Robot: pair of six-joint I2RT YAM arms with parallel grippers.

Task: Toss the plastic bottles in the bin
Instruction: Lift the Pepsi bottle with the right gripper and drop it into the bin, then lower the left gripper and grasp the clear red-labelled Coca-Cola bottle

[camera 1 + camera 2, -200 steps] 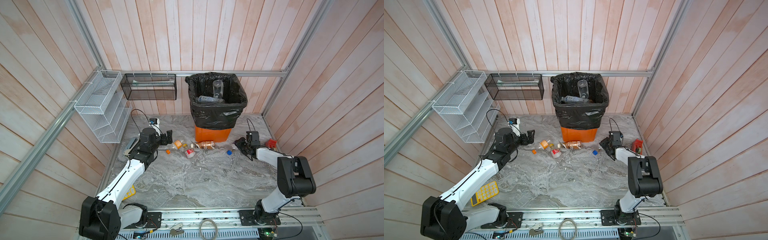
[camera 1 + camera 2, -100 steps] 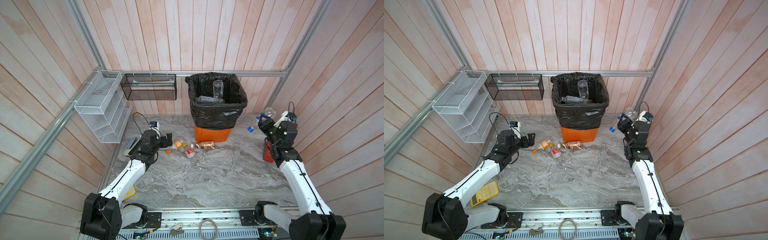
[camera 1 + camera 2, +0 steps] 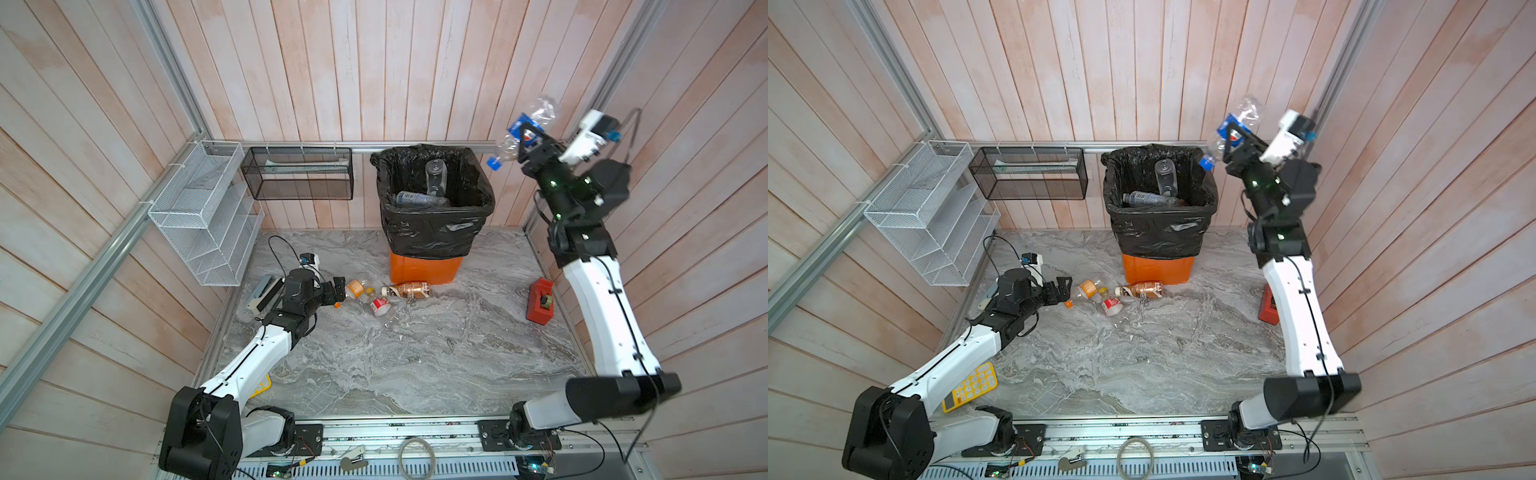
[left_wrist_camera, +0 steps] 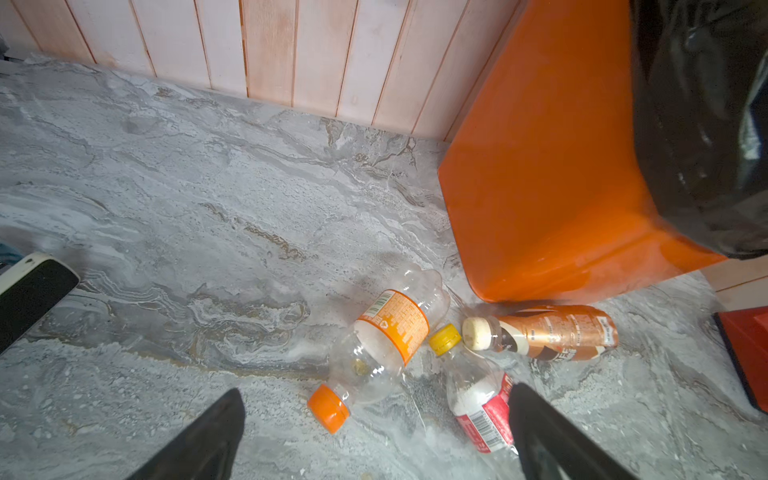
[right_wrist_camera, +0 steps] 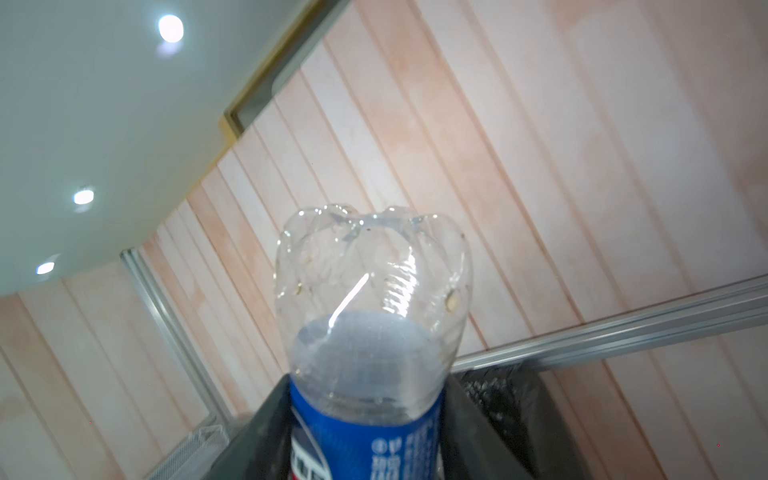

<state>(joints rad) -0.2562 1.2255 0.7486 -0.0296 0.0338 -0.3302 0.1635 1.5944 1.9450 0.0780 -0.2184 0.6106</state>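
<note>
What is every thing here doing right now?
left gripper, open, empty.
right gripper, closed on blue-label bottle, raised.
blue-label bottle, held, tilted.
bin, upright, bottles inside.
orange-label bottle, lying, capped.
red-label bottle, lying, capped.
brown bottle, lying, capped.

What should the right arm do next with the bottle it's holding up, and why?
Probably swing the right gripper toward the bin before letting go: the blue-label bottle sits between its jaws, raised beside the bin's rim, not over the opening.

pale plank walls (image 3: 316, 62) surround me; below the black mesh basket (image 3: 297, 172) lies grey marbled floor (image 3: 415, 361), beside it a white wire rack (image 3: 199, 216); ceiling lights (image 5: 170, 28) glow.
</note>
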